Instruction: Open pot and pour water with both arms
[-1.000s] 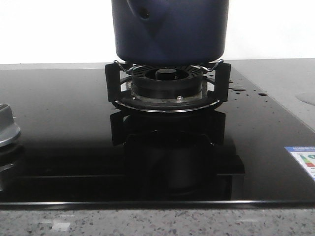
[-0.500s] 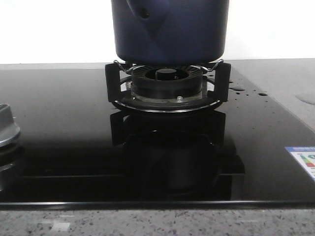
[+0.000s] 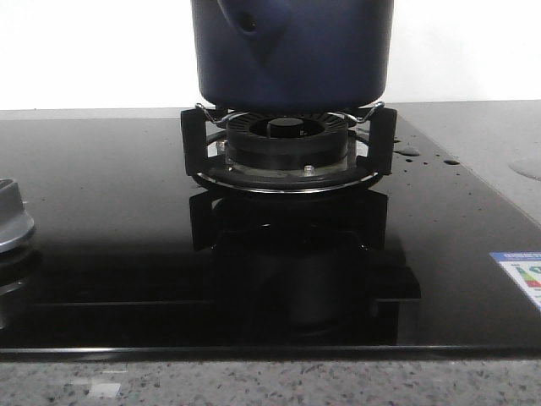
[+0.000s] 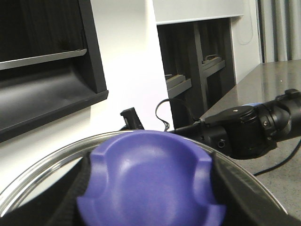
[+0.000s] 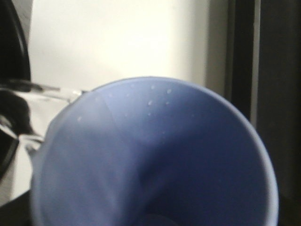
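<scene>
The dark navy pot [image 3: 292, 59] stands on the pan support over the black ribbed burner ring [image 3: 287, 139]; its top is cut off by the front view. No gripper shows in the front view. In the left wrist view my left gripper [image 4: 150, 190] is shut on the purple-blue knob [image 4: 150, 179] of a glass lid [image 4: 42, 165], held up in the air. Dark fingers [image 4: 77, 188] press on both sides of the knob. In the right wrist view a blue cup [image 5: 155, 160] fills the frame, open mouth toward the camera. It hides my right gripper's fingers.
The black glass hob [image 3: 101, 186] has a silver knob [image 3: 10, 224] at the left, water drops [image 3: 408, 153] right of the burner and a label [image 3: 524, 275] at the right. Dark shelves [image 4: 47, 70] and my right arm [image 4: 244, 134] show behind the lid.
</scene>
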Motion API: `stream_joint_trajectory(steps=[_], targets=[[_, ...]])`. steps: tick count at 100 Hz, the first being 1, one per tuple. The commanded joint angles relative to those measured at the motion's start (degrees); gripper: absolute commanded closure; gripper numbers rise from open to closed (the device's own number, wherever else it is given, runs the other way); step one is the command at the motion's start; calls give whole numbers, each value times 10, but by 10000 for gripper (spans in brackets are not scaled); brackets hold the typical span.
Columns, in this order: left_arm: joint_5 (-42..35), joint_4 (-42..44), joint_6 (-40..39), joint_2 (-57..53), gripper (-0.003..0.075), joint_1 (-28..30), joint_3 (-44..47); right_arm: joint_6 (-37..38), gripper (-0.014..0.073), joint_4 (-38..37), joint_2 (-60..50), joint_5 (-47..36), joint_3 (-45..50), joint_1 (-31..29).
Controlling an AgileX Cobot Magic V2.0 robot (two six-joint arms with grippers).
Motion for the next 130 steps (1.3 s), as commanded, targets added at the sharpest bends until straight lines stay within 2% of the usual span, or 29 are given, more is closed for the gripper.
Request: stream_joint_trajectory(steps=[1, 12, 27, 49, 87, 95, 107, 130], targets=[[-7, -41, -5, -9, 500, 1, -17, -2, 396, -78, -19, 14, -29, 1], [-7, -41, -5, -9, 500, 1, -17, -2, 396, -169, -19, 41, -31, 1], [-7, -40, -5, -9, 500, 1, -17, -2, 396, -214, -19, 53, -31, 1], [-7, -37, -5, -9, 500, 1, -17, -56, 396, -214, -19, 54, -43, 1], [-7, -25, -5, -9, 500, 1, -17, -61, 396, -210, -19, 54, -65, 2], [-7, -25, -5, -9, 500, 1, -17, -26, 396, -159, -19, 53, -65, 2], [-7, -25, -5, -9, 500, 1, -17, 112, 396, -29, -24, 81, -63, 2], [-7, -25, -5, -7, 500, 1, -17, 276, 396, 172, -75, 274, -60, 5]])
